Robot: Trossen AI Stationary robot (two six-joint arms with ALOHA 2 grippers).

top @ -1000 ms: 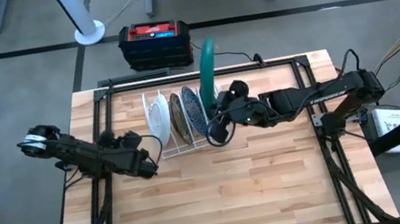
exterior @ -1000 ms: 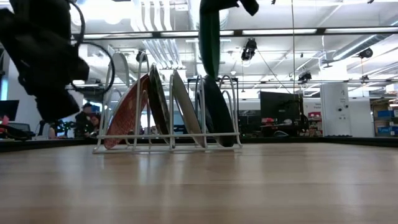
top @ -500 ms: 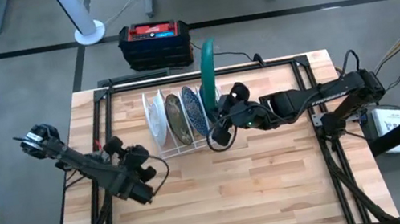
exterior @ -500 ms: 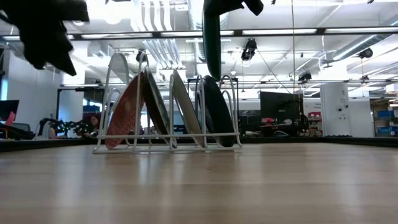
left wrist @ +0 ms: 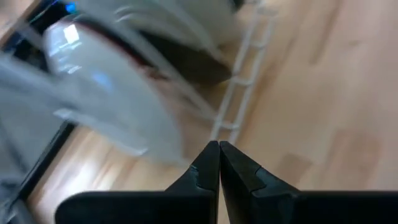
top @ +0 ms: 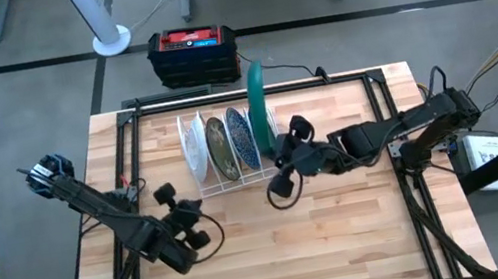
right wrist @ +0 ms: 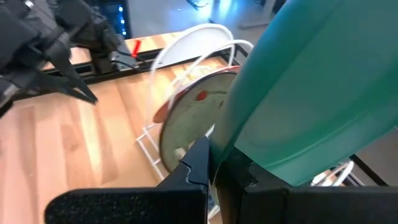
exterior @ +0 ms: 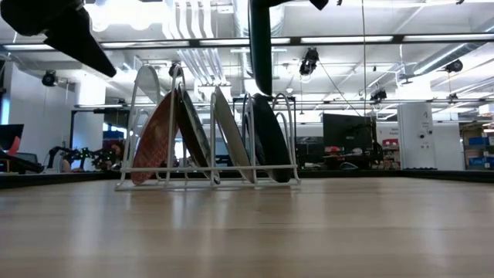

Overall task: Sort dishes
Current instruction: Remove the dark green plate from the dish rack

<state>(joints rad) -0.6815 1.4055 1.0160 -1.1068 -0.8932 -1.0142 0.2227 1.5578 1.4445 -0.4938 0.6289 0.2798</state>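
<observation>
**Green plate held on edge above the rack**

At the lower left of the high view the left gripper (top: 207,238) hangs over bare table (top: 346,235), clear of everything; its own wrist view shows the two fingers (left wrist: 208,171) pressed flat together with nothing between them. In the low view it is the dark shape in the upper left corner (exterior: 89,54).

Middle of the frame, the white rack (top: 225,179) stands near the table's far edge. From left to right it carries a pale plate (top: 195,146), a brownish plate (top: 220,144) and a blue plate (top: 243,138), all leaning on edge. The low view seems to show a further dark plate (exterior: 270,139) in the rightmost slot, though the backlight makes that hard to confirm.

Just right of these, the green plate (top: 259,107) stands upright on edge, lifted above the rack's right end. The right gripper (top: 281,159) pinches its rim with narrow jaws, reaching in from the right edge of the table.
</observation>
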